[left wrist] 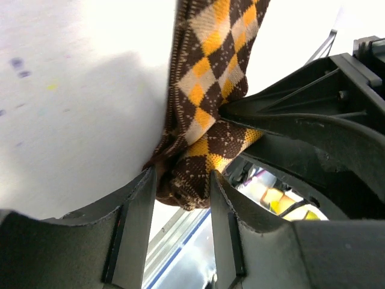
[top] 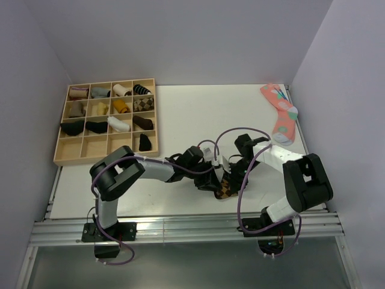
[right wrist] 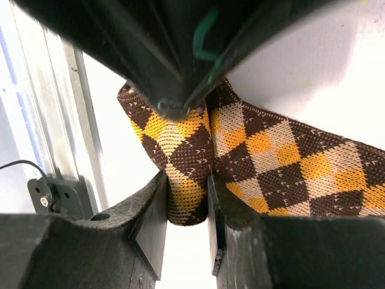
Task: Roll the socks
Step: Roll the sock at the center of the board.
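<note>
White table, seen from above. Far left: a wooden compartment tray stands on it, holding rolled socks. Far right corner: a pink sock with teal patches lies flat. Near the front edge, right of centre: the brown-and-orange argyle sock, partly folded on the bare surface.

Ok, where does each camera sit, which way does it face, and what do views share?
Top external: above, behind the bases, looking down on the table; left arm and right arm meet over the argyle sock.
Left wrist: looks along the left gripper, sock between its fingers.
Right wrist: looks along the right gripper, pinching the sock.
Shared: all three show the sock.
</note>
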### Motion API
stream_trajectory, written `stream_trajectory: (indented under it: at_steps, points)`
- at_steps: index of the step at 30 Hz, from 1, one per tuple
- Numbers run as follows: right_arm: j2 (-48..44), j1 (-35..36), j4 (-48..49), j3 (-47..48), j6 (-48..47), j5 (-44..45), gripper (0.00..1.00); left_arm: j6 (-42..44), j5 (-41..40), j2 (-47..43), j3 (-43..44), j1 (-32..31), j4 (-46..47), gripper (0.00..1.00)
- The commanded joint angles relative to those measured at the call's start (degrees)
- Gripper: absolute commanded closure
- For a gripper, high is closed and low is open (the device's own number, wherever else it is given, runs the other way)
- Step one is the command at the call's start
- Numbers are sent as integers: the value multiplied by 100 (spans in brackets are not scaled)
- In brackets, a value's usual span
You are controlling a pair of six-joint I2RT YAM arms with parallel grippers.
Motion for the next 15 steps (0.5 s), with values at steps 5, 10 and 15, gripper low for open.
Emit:
stream_trajectory:
  at_steps: [5, 10, 15]
  points:
    - [-59, 8, 237, -279, -44, 665, 75, 210, -988, -536, -449, 235, 722, 53]
    - [-32, 8, 220, -270, -62, 656, 75, 509, -883, 43, -151, 507, 1521, 52]
    - [-68, 17, 220, -270, -71, 647, 75, 1290, -884, 746, 649, 561, 1302, 53]
